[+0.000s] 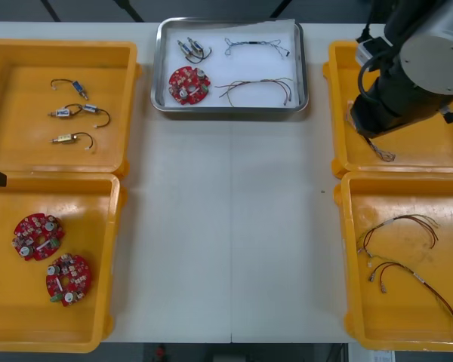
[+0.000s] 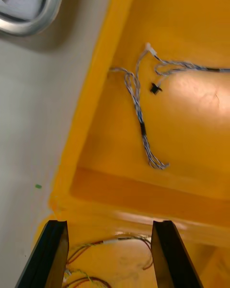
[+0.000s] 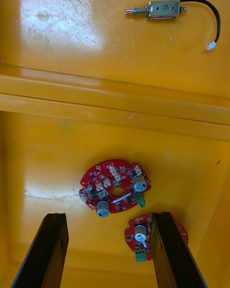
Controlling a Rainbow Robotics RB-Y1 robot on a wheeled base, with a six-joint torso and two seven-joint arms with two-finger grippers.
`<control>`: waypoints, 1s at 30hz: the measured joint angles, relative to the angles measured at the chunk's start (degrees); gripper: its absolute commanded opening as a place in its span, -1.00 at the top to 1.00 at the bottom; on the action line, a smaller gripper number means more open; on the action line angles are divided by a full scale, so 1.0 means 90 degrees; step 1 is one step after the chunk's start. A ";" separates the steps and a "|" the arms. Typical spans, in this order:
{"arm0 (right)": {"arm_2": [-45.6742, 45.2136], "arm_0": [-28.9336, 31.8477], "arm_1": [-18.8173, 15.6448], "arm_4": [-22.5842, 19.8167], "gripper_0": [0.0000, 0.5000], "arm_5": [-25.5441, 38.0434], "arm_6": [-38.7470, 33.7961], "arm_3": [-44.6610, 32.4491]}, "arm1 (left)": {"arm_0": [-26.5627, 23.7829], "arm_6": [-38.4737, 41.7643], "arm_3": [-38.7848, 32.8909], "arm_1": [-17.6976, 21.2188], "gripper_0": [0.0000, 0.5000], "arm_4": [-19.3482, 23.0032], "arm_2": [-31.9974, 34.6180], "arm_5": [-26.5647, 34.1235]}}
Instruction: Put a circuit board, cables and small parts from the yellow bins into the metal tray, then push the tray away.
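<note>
Sitting at the far middle of the light surface [image 1: 226,226] is the metal tray [image 1: 253,69], white inside. It holds a round red circuit board [image 1: 189,84], small metal parts [image 1: 192,50] with black cables beside that board, a twisted blue and white cable [image 1: 255,45] and a red and yellow cable [image 1: 257,89].

On the robot's left of the tray, the bin right beside it [image 1: 30,53] has four loose metal parts [image 1: 87,111] with black leads. The bin farther from the tray on that side [image 1: 90,226] has two spare circuit boards [image 3: 115,192]. The left gripper [image 3: 108,216] hangs above these boards with its black fingers spread wide and nothing between them.

On the robot's right of the tray, the dark right arm [image 1: 408,75] reaches over the adjoining bin [image 1: 340,113], where two more blue and white cables lie on the floor. The right gripper [image 2: 110,223] hovers over the ridge where that bin meets the one farther from the tray [image 1: 392,317], its fingers wide apart and empty. That farther bin holds more red and yellow cables [image 1: 400,230].
</note>
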 measured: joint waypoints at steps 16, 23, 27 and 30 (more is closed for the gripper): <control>-0.3193 0.2778 -0.0739 -0.1152 -1.00 0.0204 -0.0614 -0.0951 | 0.0000 0.0000 0.0002 0.0001 -1.00 -0.0001 0.0000 0.0000; -0.3958 0.3584 -0.0740 -0.1240 -1.00 0.0203 -0.0608 -0.0952 | 0.0000 0.0000 0.0002 0.0001 -1.00 -0.0001 0.0000 0.0000; -0.4138 0.3902 -0.0740 -0.1271 -1.00 0.0038 -0.0558 -0.0939 | 0.0000 0.0000 0.0002 0.0001 -1.00 -0.0001 0.0000 0.0000; -0.4156 0.4021 -0.0739 -0.1268 -1.00 -0.0086 -0.0380 -0.0853 | 0.0000 0.0000 0.0002 0.0001 -1.00 -0.0001 0.0000 0.0000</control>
